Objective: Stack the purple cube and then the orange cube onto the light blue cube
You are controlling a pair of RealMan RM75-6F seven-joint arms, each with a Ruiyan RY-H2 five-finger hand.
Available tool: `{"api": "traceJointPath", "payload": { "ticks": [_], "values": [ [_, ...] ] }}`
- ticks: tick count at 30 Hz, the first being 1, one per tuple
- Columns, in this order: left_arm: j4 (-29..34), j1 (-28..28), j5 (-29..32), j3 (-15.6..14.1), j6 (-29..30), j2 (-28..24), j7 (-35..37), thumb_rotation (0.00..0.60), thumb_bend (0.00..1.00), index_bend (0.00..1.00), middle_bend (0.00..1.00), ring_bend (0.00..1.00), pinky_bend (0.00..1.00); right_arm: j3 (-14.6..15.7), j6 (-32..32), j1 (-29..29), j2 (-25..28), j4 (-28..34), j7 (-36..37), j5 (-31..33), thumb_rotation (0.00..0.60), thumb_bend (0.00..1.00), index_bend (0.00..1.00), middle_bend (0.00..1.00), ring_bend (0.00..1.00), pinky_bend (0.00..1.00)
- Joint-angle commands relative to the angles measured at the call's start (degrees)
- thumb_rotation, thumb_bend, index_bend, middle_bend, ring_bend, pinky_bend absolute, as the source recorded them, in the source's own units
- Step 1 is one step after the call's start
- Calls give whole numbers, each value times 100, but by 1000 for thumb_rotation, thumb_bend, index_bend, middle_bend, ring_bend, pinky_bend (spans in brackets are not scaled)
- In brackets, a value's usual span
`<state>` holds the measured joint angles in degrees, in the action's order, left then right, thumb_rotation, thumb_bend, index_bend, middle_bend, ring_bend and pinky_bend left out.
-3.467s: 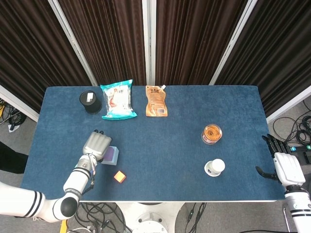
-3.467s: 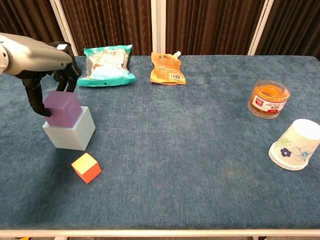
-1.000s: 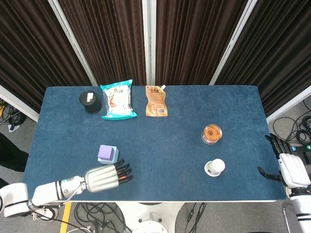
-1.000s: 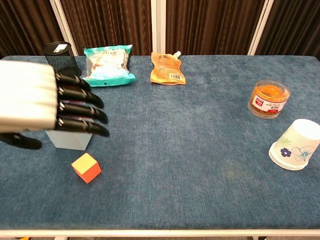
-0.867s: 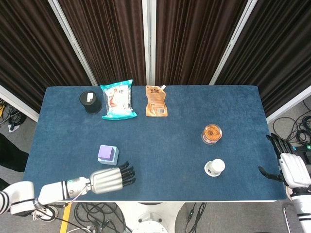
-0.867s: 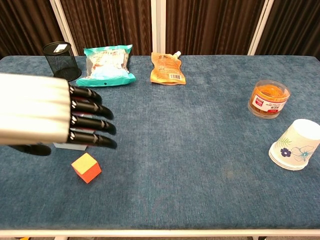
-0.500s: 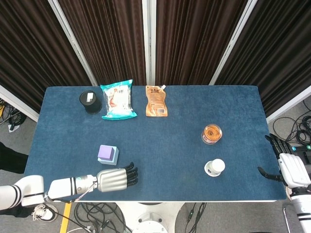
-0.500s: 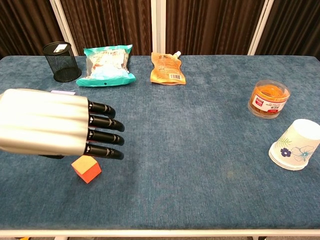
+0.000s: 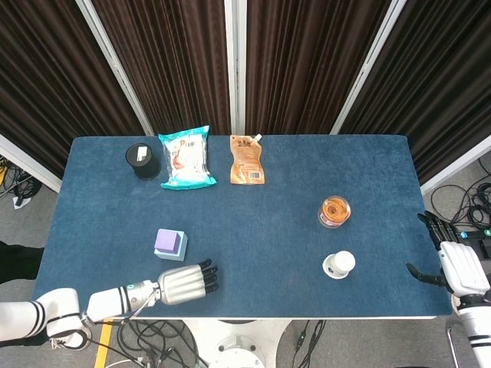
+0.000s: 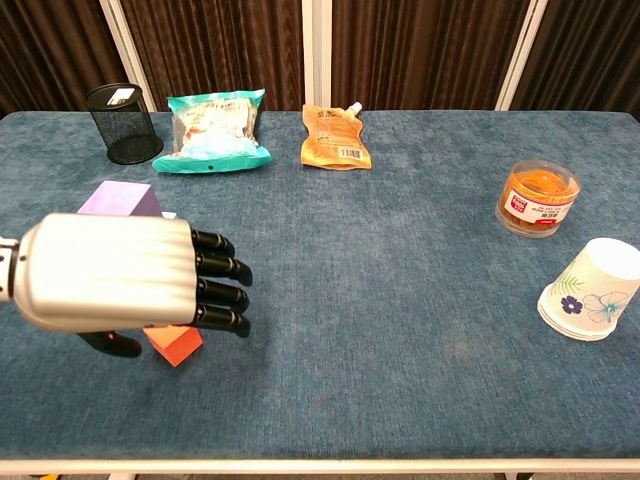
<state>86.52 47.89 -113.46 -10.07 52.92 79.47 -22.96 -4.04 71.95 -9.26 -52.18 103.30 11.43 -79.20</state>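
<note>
**Left hand poised over the orange cube, purple already stacked**

Closest to the table's front edge, the silver left hand [image 10: 120, 275] hangs just above the small orange cube [image 10: 172, 343], its dark fingers [image 10: 222, 292] stretched flat and spread, holding nothing. It covers most of the cube in the chest view and hides it altogether from above, which suits a hand lining up for a grasp from the side; I judge the pickup has not yet begun, since no finger visibly curls around the block.

Just behind, the purple cube [image 9: 168, 241] sits squarely on the light blue cube [image 9: 177, 254], so the first half of the stack looks done and stands close enough for a short lift across.

Off to the far right side, the white right hand [image 9: 456, 267] waits beyond the blue cloth-covered table [image 9: 268, 215], fingers loosely apart and empty, well clear of the work.

Further back lie an upside-down floral paper cup [image 10: 590, 291], a clear jar of orange snacks [image 10: 539, 197], then an orange pouch [image 10: 336, 138], a teal snack bag [image 10: 213, 132] and a black mesh pen cup [image 10: 124, 124] along the rear, all out of the hand's path.
</note>
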Motion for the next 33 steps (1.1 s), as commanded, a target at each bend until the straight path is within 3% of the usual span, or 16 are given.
{"api": "traceJointPath", "payload": {
  "ticks": [1, 33],
  "values": [
    [12, -64, 107, 18, -52, 109, -51, 600, 118, 337, 426, 231, 273, -2, -16, -8, -5, -1, -10, 18, 600, 149, 0, 0, 0, 0],
    [-379, -196, 700, 59, -151, 362, 226, 600, 141, 400, 529, 271, 278, -24, -121, -42, -9, -52, -21, 155, 600, 151, 0, 0, 0, 0]
  ]
}}
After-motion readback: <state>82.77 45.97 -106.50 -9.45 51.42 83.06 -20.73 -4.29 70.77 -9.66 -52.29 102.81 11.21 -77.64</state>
